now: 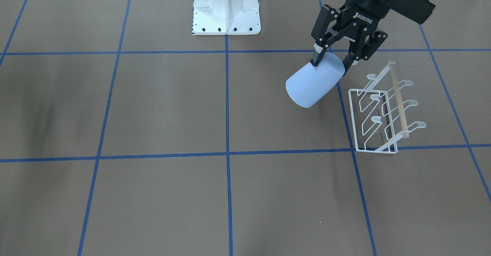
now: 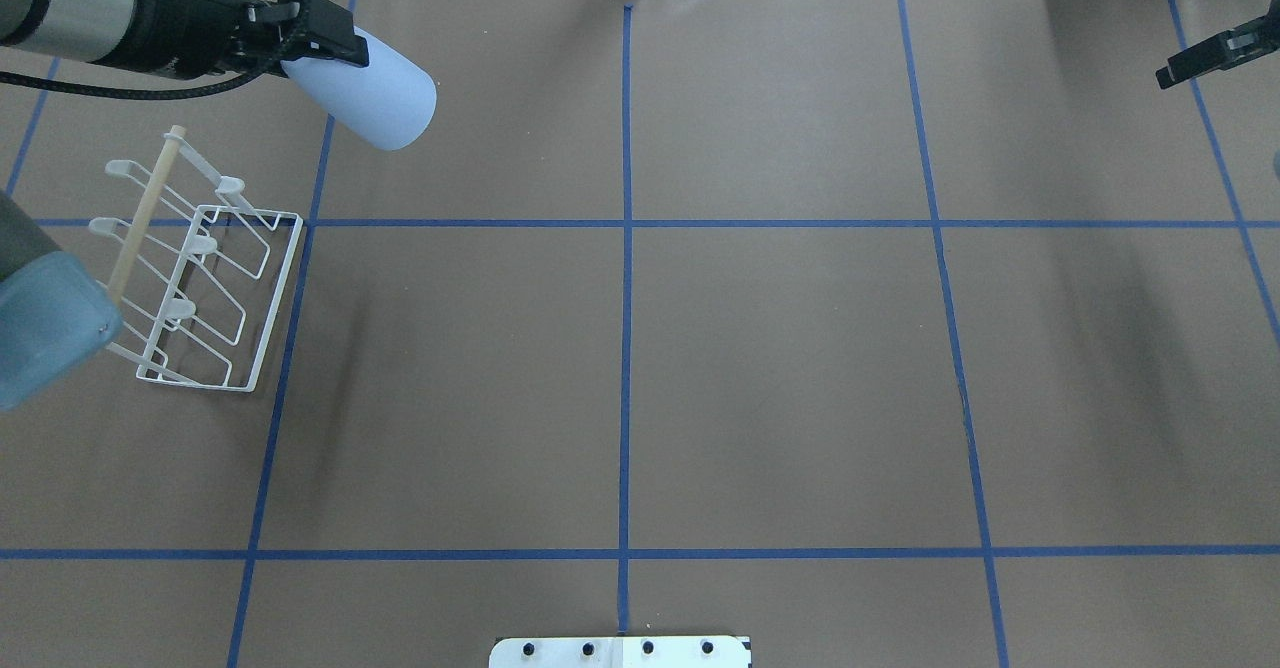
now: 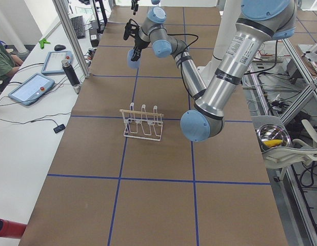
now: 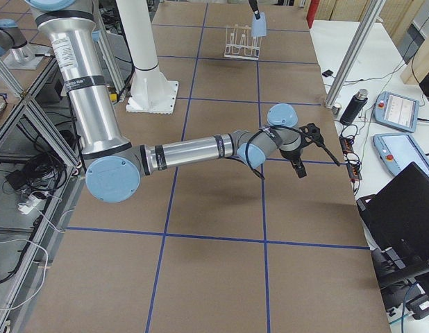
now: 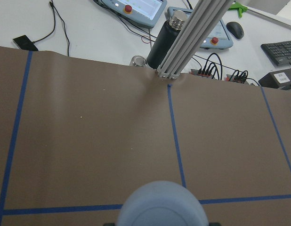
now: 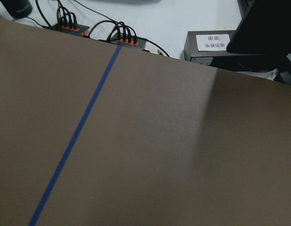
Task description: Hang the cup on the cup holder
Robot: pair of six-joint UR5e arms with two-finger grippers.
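Note:
The pale blue cup (image 1: pixel 312 84) is held above the table, tilted, with its rounded base pointing away from the gripper. My left gripper (image 1: pixel 332 63) is shut on its rim end. The cup also shows in the overhead view (image 2: pixel 375 98) and at the bottom of the left wrist view (image 5: pixel 162 205). The white wire cup holder (image 1: pixel 383 114) with its wooden rod stands on the table just beside and below the cup, and its prongs are bare. In the overhead view the rack (image 2: pixel 200 278) sits at the far left. My right gripper (image 2: pixel 1200 60) hovers far off at the other end; its jaws are open.
The white robot pedestal (image 1: pixel 226 10) stands at the table's middle edge. My left arm's blue elbow (image 2: pixel 40 328) hangs over the rack's near end. An aluminium post (image 5: pixel 192 37), a black bottle (image 5: pixel 166 40) and control tablets stand beyond the far edge.

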